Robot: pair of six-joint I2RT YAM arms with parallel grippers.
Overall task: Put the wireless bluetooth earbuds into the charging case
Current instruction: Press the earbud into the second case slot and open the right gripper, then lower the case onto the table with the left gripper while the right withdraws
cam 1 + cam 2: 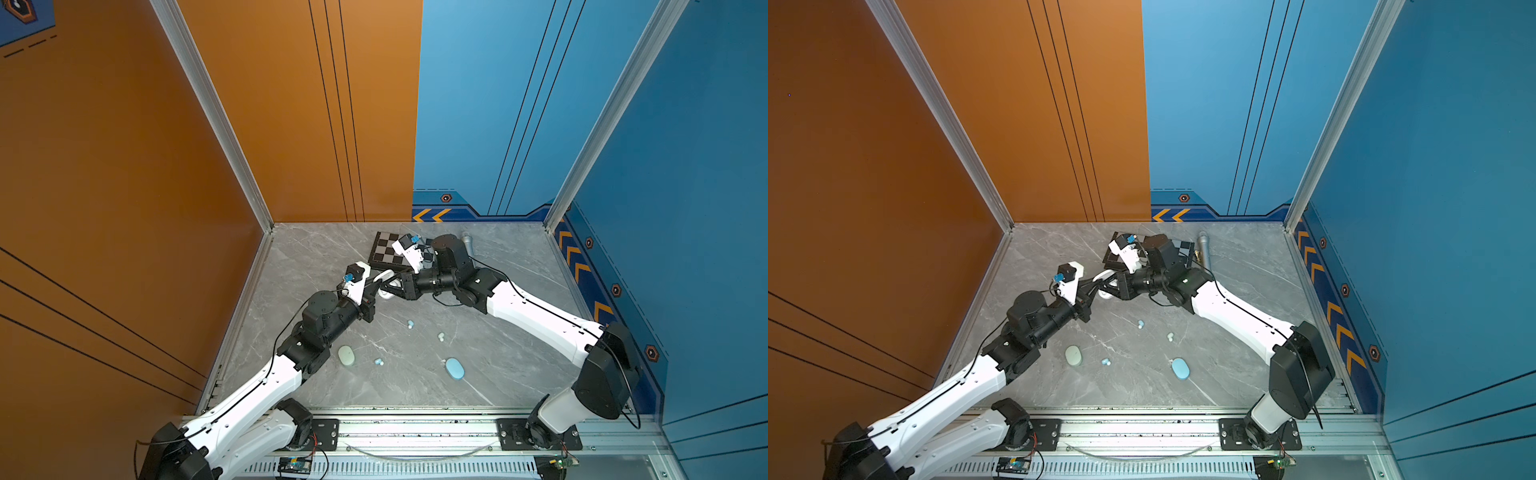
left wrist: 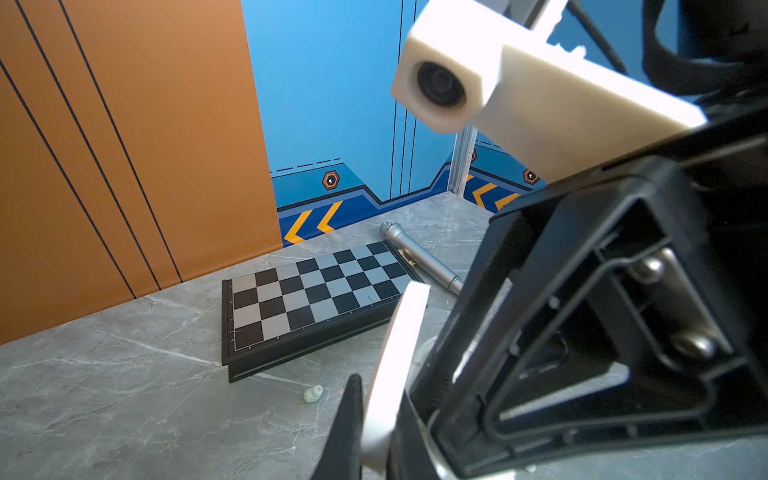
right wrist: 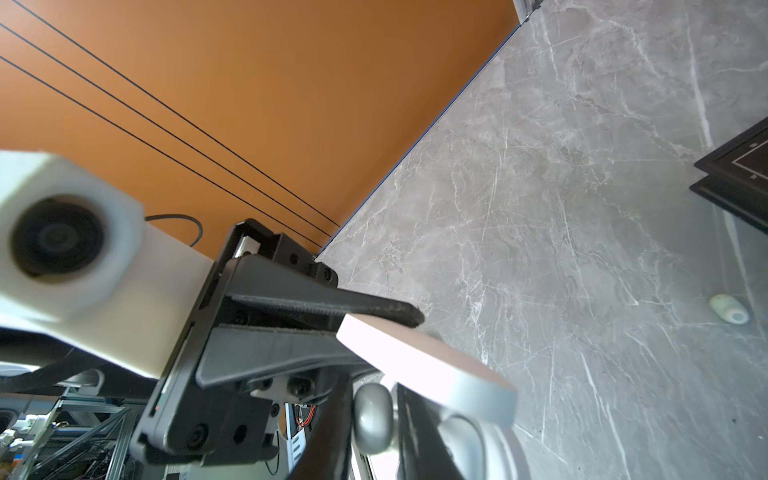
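Two claws meet over the white case [image 1: 385, 276], mid-tabletop [image 1: 519, 374].
From the left: a mint case [image 1: 346, 356] lies shut with blue buds [image 1: 378, 362] near it; the left claw [image 1: 376, 286] is clamped on the lid [image 3: 415, 361], holding it up; the right claw [image 3: 368, 395] sits just beside, a rounded bud [image 3: 372, 419] between its fingers, though whether pinched or loose I cannot tell; a white bud [image 3: 729, 309] lies apart on the tabletop near the chessboard [image 2: 316, 291]; further right lie mint buds [image 1: 441, 336] and a blue case [image 1: 454, 368]. Likely risks: the bud, smooth and tiny, slips or seats crooked; the crowded claws knock together; a tug on the lid tips the case.
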